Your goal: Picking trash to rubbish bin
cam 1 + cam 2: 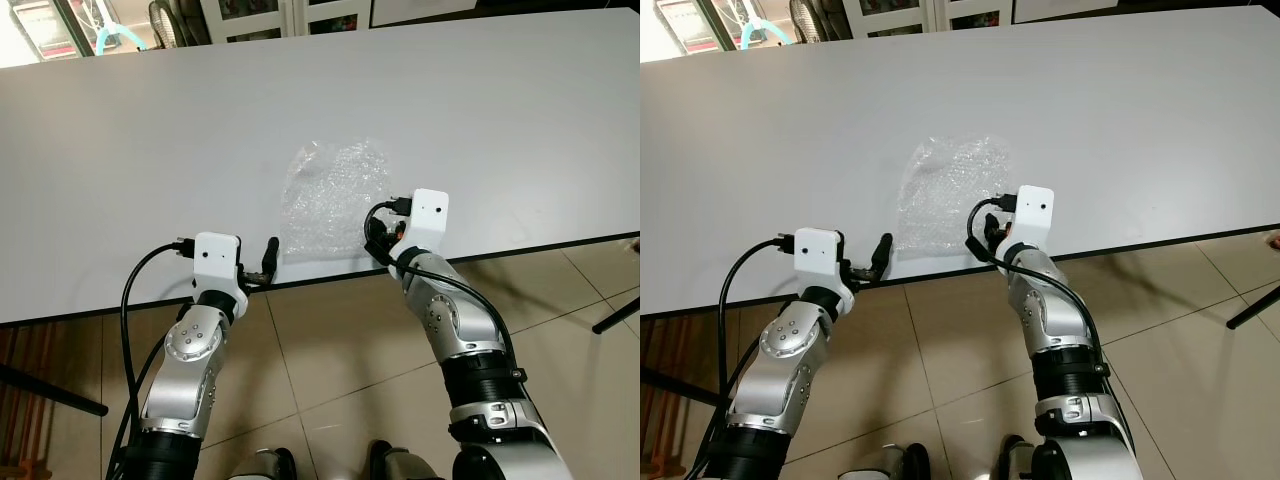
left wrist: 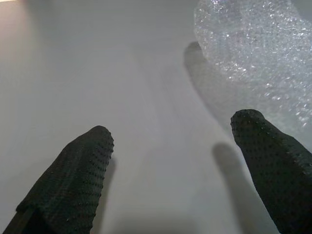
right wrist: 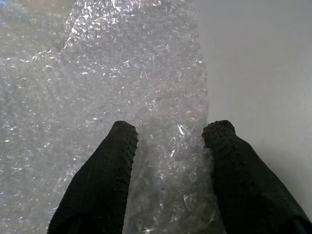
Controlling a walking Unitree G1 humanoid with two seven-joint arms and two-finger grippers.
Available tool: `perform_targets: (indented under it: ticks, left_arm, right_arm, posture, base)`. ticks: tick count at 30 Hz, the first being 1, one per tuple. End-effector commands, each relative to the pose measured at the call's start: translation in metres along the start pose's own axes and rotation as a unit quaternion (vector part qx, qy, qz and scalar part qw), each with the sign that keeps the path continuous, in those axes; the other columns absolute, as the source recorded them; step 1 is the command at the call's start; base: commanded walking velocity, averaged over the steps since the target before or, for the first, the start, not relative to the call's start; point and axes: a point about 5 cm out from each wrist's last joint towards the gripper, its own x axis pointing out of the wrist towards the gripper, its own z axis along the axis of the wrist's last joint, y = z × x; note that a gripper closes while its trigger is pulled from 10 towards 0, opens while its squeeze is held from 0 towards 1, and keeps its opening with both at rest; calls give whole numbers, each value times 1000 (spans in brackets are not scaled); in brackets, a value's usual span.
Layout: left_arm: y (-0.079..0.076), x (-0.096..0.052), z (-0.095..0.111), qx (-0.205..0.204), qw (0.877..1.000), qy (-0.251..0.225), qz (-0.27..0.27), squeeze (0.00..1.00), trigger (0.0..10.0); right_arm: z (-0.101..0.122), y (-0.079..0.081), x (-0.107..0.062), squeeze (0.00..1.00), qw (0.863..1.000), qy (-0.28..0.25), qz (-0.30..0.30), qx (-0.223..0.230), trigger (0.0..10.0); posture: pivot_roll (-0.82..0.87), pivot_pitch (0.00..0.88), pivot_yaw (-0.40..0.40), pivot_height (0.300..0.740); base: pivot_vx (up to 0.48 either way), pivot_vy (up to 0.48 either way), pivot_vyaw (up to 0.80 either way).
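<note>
Reaching stage: right hand [image 3: 169,134] open, fingers astride bubble wrap [image 1: 335,195] near desk [image 1: 120,150] front edge; left hand [image 2: 173,141] open, empty, at wrap's 8 o'clock. Grasp, binning remain.

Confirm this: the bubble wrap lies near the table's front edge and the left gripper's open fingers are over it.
Wrong gripper. The right wrist view shows the right gripper with open fingers over the bubble wrap; the left gripper, also open, hangs over bare table beside it.

A clear, crinkled sheet of bubble wrap [image 1: 333,198] lies flat near the white table's [image 1: 140,150] front edge
</note>
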Motion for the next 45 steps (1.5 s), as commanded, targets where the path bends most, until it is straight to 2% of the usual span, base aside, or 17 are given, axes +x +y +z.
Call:
perform_targets:
  ticks: [1,32,40,45]
  left_arm:
    - [1,-3,0,-2,1000,1,3,0,10000]
    - [1,-3,-1,4,1000,7,0,0,10000]
    - [1,-2,1,3,1000,4,1,0,10000]
    - [1,0,4,3,1000,-1,2,0,10000]
  right_arm:
    - [-18,-4,-2,0,999,38,-5,16,0]
    - [-29,-13,-8,0,998,50,-22,23,0]
    - [-29,-20,-12,0,998,36,-42,-4,0]
    - [-27,-33,-18,0,997,17,-70,-22,0]
  posture:
    - [-18,193,52,740]
    - [-22,200,55,740]
    - [-22,197,55,740]
    - [-26,192,57,740]
  base:
    - [0,0,0]
    - [0,0,0]
    - [0,0,0]
    - [0,0,0]
